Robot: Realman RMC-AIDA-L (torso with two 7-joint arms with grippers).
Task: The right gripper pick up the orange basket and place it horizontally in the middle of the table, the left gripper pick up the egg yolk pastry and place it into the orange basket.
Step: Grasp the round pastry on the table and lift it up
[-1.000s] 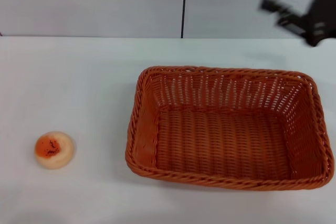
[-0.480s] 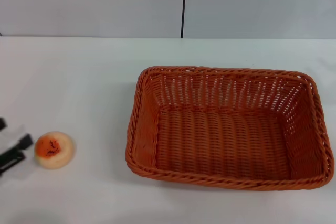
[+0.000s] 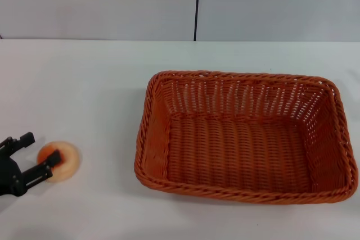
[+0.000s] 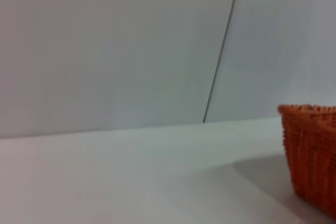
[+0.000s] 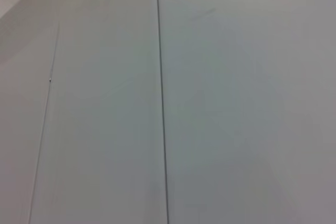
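basket: large rectangular orange-brown woven wicker basket [image 3: 244, 136], braided rim, flaring slatted sides. Sits upright on the plain white tabletop [image 3: 95, 82], long side running across the head view, centre to right of the scene. Nothing inside it.

basket, left wrist view: only one corner of the basket shows [image 4: 310, 156] at the frame edge, standing on the tabletop [image 4: 131, 177], with a shadow beside it.

pastry: small round cream-coloured egg yolk pastry [image 3: 63, 160] with orange glazed top, on the tabletop at the robot's left, well apart from the basket.

left gripper: black two-fingered claw [image 3: 35, 157] in at the left edge of the head view, low over the tabletop. Fingers spread apart; the near one [image 3: 42, 173] lies across the pastry's left side in this view, the far one [image 3: 19, 140] sits just beside the pastry on the left. Cannot tell whether either finger actually touches it. Pastry not gripped, not lifted.

right gripper: not visible in any view. Right wrist view shows only a pale wall [image 5: 236, 103] with a thin dark vertical seam [image 5: 161, 103].

background: pale wall panels behind the tabletop, dark vertical seam [image 3: 197, 4] above the basket.
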